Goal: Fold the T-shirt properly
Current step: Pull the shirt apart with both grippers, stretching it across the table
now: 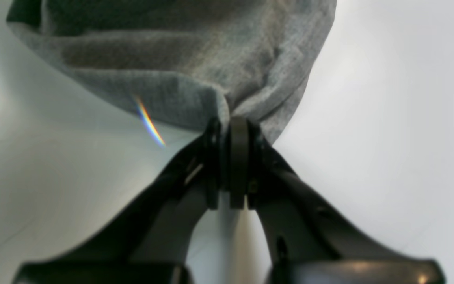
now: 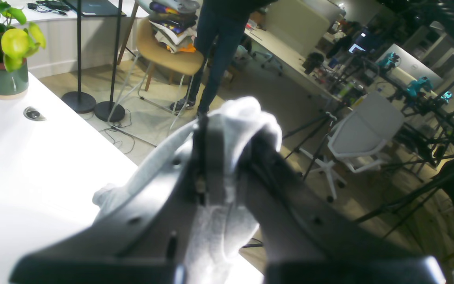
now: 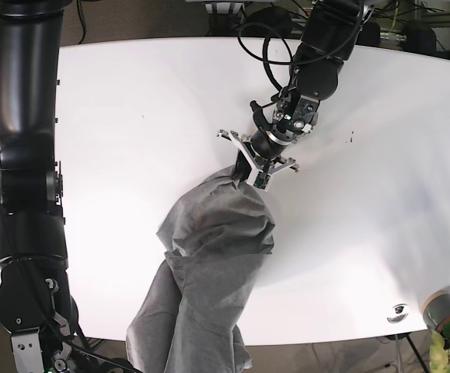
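Note:
The heather-grey T-shirt (image 3: pixel 217 233) is held up between my grippers, from the middle of the white table out over the front edge. No lettering shows. My left gripper (image 3: pixel 252 175) is shut on the shirt's lower end. In the left wrist view its jaws (image 1: pixel 229 122) pinch a gathered fold of the grey cloth (image 1: pixel 172 59) just above the tabletop. In the right wrist view my right gripper (image 2: pixel 231 126) is shut on a bunch of the shirt (image 2: pixel 258 114), held high above the table. That gripper itself is not visible in the base view.
A potted plant (image 2: pixel 4 79) and a cable grommet (image 2: pixel 33 114) sit at one table corner; both also show in the base view, the pot (image 3: pixel 442 311) and the grommet (image 3: pixel 398 312). Beyond the edge are a person's legs (image 2: pixel 215 59), a stool (image 2: pixel 168 55), stands and an office chair (image 2: pixel 363 134).

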Robot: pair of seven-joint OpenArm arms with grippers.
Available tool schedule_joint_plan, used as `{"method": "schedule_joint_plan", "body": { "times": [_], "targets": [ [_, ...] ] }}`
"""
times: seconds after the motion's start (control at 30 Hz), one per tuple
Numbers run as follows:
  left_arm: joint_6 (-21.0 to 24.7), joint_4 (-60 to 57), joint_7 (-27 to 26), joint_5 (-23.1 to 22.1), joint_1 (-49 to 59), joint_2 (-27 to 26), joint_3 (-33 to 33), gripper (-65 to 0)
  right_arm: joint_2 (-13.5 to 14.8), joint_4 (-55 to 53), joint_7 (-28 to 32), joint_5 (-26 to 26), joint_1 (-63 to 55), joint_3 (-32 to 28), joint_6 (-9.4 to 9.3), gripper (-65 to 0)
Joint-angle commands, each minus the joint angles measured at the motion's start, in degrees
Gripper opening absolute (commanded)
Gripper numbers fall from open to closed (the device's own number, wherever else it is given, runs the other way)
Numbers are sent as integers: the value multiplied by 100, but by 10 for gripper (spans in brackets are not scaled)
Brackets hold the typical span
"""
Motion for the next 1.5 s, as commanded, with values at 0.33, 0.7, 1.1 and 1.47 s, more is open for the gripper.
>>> {"method": "schedule_joint_plan", "body": {
  "times": [0.33,0.7,1.1,1.47],
  "targets": [
    [-12,1152,817,86,-145,-291,-1847,-650,365,48,201,-254,267,298,-124,-629],
    [-21,1697,1959,59,-1403,-757,-3570,-650,383,30,201,-1178,258,544,-106,-629],
    [-21,1249,2548,59,-3196,-1812,-4423,-650,401,-400,192,-1608,170,1529,-80,-629],
    [-153,757,2531,42,-3407,-2357,-4704,-650,462,-181,166,-1573,-841,2645,-71,-629]
  ]
}}
